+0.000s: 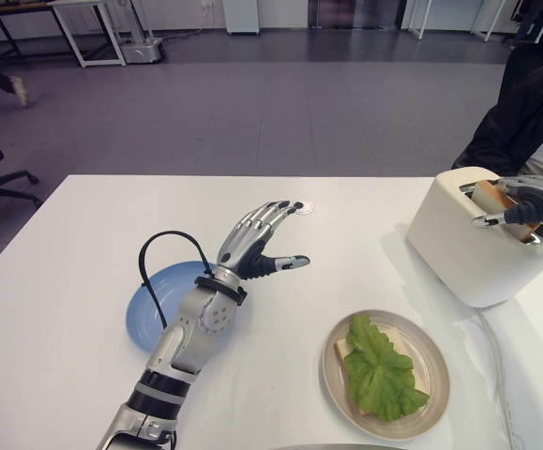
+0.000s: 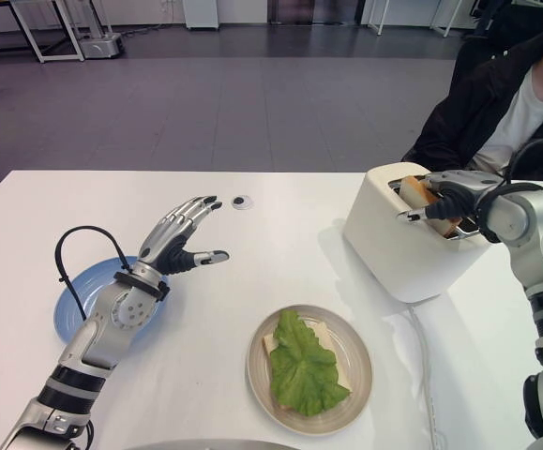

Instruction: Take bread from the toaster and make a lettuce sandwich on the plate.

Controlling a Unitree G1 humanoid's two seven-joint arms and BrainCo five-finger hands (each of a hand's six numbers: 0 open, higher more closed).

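A white toaster (image 2: 398, 246) stands on the table at the right, a bread slice (image 2: 423, 199) sticking up from its slot. My right hand (image 2: 444, 204) is over the slot with its fingers open at that slice. In front of the toaster a beige plate (image 2: 354, 364) holds a bread slice (image 2: 325, 341) topped with a green lettuce leaf (image 2: 301, 367). My left hand (image 1: 257, 239) hovers open above the table's middle left, fingers stretched out, holding nothing.
A blue plate (image 1: 151, 309) lies under my left forearm. A small round disc (image 2: 242, 202) sits on the white table (image 2: 280, 244) farther back. The toaster's white cord (image 2: 423, 361) runs along the right of the beige plate. A seated person is behind the toaster.
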